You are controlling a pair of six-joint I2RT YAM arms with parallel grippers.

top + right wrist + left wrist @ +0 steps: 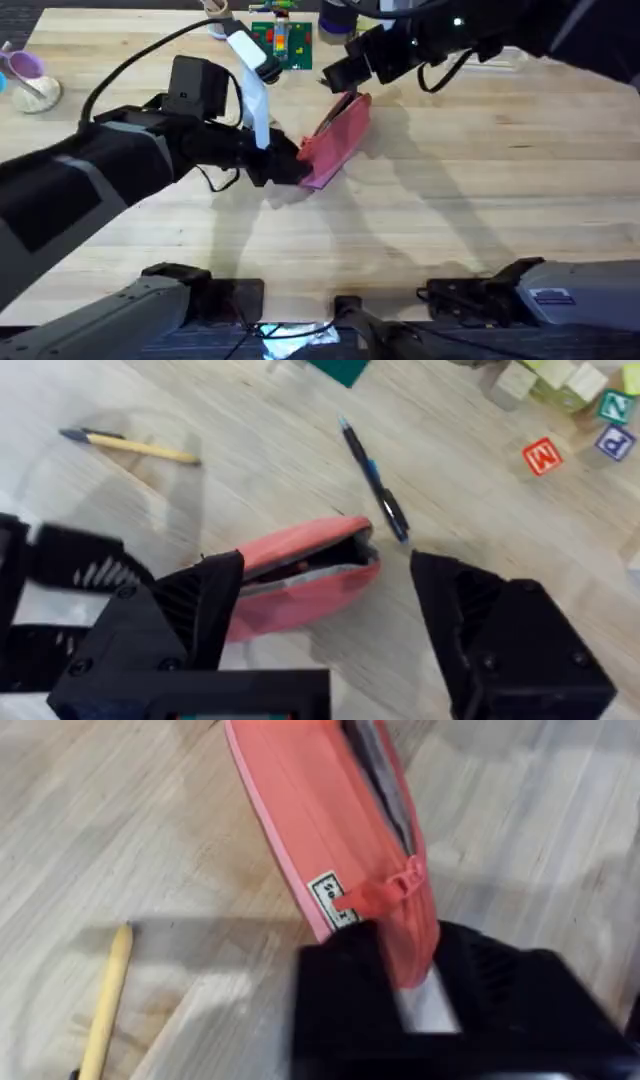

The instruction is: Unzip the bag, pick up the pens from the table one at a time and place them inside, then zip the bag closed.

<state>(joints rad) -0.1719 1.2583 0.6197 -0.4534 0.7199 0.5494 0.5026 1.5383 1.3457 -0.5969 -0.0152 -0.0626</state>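
Two pens are not in the pouch yet, so I'm mid-job. My left gripper (290, 165) is clamped on the near end of the pink pencil pouch (337, 138), which sits around the middle of the table (480, 190), a bit toward the far edge. My right gripper (325, 605) hangs over the pouch's far end with its fingers spread wide, holding nothing.

How I'd play it: keep the left pinch firm so the pouch doesn't slide or flop, and don't lift that end any higher or the mouth sags closed. The zip looks at least partly open, so I'd take the right gripper to one pen, grab it near the middle, and feed it in lengthwise along the opening, tip first.

View differences: the right wrist camera gives me both pens at once, the yellow pencil-like one (130, 446) and the dark blue-and-black pen (372, 478), which lies just beside the pouch's far end. The left wrist camera shows the zip pull (385, 892), a small white label (330, 898) and the dark lining, with the yellow one (105, 1005) lying off to one side.
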